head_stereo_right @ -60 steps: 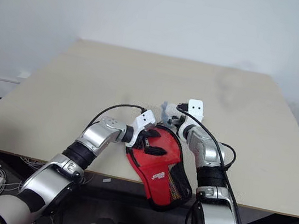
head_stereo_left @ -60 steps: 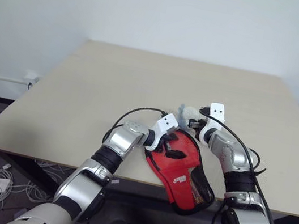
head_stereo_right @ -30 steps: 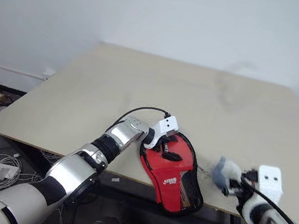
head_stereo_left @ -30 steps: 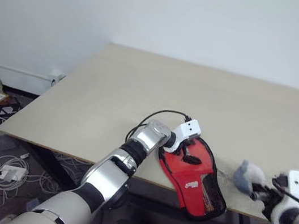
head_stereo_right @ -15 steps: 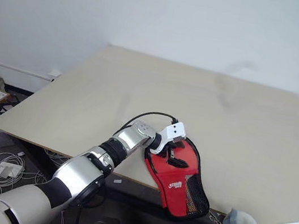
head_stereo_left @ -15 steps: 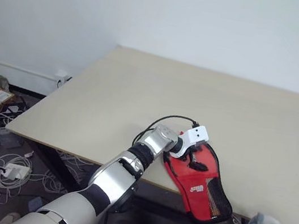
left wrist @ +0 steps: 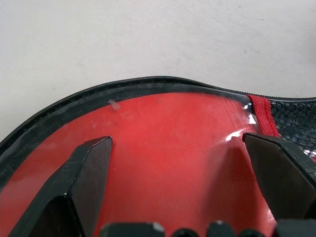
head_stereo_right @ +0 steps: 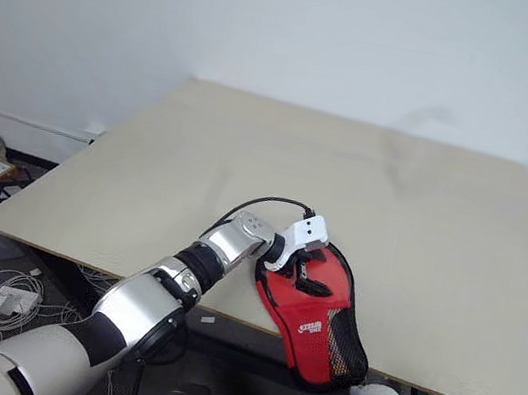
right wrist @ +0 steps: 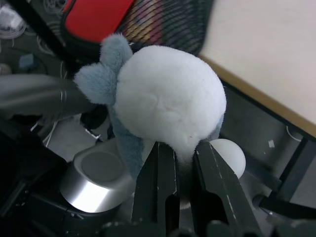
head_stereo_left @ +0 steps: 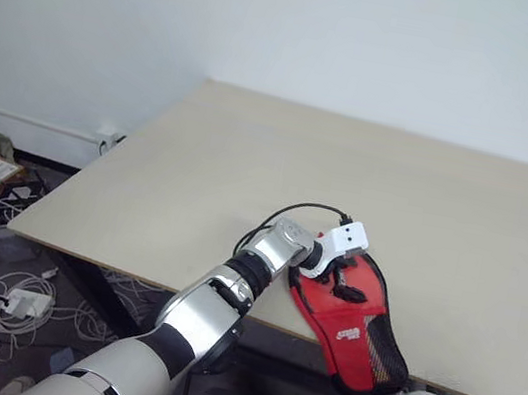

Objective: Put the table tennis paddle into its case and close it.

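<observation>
Your left gripper [left wrist: 175, 170] rests on the red face of the paddle case [head_stereo_left: 350, 318], its two black fingers [left wrist: 89, 170] spread wide and holding nothing. The case lies flat at the near edge of the pale wooden table [head_stereo_left: 349, 171], its mesh patch [head_stereo_left: 382, 354] and narrow end hanging just over that edge. From the head views it looks closed and lying flat, though you cannot tell from here whether the zip has run all the way round or whether the paddle is inside.

Off the table's near edge, right beside the case's overhanging end, your right gripper [right wrist: 178, 173] is pinched tight on a small plush toy [right wrist: 163, 103], white-bellied with pale grey-blue fur. The toy appears to be the charm on the case's zip pull, being drawn round the case to close it.

Judged from this, you are closing the case: the left hand pins the case in place while the right pulls the zip by the toy. The next move calls for you to keep pulling the toy round the case's end to run the zip shut. Keep the left gripper pressing down meanwhile, since the overhanging end could let the case slide or tip off the edge.
</observation>
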Robot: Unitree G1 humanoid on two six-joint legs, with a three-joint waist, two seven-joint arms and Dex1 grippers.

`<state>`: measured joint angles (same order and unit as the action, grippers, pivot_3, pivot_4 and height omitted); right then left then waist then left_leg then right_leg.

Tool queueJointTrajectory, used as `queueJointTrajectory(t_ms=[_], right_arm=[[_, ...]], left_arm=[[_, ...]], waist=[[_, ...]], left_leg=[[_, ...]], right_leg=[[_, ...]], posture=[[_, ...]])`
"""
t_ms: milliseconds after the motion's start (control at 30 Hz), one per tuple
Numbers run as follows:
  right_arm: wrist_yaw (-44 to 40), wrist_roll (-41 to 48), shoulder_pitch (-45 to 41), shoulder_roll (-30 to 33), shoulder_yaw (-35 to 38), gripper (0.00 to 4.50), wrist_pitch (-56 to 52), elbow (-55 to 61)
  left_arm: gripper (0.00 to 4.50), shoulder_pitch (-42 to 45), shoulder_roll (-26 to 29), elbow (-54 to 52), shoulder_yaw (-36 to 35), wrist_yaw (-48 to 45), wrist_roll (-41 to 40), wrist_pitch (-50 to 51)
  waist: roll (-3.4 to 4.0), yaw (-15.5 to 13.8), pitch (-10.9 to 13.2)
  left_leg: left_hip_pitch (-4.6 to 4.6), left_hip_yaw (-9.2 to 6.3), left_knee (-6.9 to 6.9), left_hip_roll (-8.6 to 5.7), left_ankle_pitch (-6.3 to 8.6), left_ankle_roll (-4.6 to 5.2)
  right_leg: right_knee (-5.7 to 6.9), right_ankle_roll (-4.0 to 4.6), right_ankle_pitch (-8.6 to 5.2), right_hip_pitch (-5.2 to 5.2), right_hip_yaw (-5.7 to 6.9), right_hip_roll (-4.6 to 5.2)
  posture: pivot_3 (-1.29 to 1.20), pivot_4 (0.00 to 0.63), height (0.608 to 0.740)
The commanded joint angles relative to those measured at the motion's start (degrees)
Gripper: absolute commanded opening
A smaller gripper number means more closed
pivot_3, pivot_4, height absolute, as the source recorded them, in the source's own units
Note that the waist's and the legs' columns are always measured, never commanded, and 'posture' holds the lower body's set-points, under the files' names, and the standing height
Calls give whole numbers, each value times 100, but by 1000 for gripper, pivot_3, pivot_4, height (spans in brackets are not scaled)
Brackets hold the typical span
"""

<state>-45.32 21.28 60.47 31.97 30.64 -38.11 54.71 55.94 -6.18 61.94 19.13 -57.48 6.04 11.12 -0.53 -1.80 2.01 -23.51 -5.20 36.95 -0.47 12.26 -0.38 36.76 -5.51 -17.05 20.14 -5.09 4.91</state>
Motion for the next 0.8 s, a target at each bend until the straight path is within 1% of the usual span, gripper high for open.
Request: queueJointTrajectory(t_ms=[33,100,267,367,433,600,700,800], right_arm=[[101,-184,-118,115,-439,10,171,272],[152,-221,-153,147,-669,10,186,433],[201,-60,-41,306,-1021,10,602,529],[271,99,157,399,-1197,10,1102,529],[336,294,342,423,-1183,10,1503,529],[531,383,862,525,-1171,10,2329,529],[651,519,1084,712,-1408,10,2922,529],[932,457,1070,915,-1732,10,3041,529]], left_arm=[[4500,-176,54,449,175,-24,275,322],[4500,-179,63,455,175,-24,276,342],[4500,-187,66,444,195,-55,288,359],[4500,-180,43,459,182,-34,278,372],[4500,-179,25,464,181,-38,273,376],[4500,-147,-36,517,190,-9,286,328],[4500,-92,-88,543,168,-6,273,256],[4500,-67,-118,578,156,18,275,250]], waist=[[-1,12,-1],[0,12,-1],[-7,18,-5],[-11,20,-7],[-12,23,-8],[-24,28,-14],[-29,30,-15],[-31,29,-15]], left_leg=[[0,0,0,0,0,0],[0,-4,0,1,0,0],[1,-5,0,1,0,0],[2,-6,0,2,0,0],[3,-9,-1,3,0,0],[4,-10,0,5,0,0],[4,-10,1,7,1,-1],[4,-10,1,10,1,-1]], right_leg=[[0,0,0,0,1,0],[1,0,0,-1,5,0],[1,-1,0,-3,9,0],[2,-1,0,-4,10,0],[2,0,0,-5,14,0],[1,0,0,-9,14,1],[0,0,0,-10,14,2],[-1,0,0,-11,16,4]], posture=[[0,0,740],[0,0,740],[0,0,740],[0,0,740],[0,0,740],[0,0,740],[0,0,740],[0,0,740]])
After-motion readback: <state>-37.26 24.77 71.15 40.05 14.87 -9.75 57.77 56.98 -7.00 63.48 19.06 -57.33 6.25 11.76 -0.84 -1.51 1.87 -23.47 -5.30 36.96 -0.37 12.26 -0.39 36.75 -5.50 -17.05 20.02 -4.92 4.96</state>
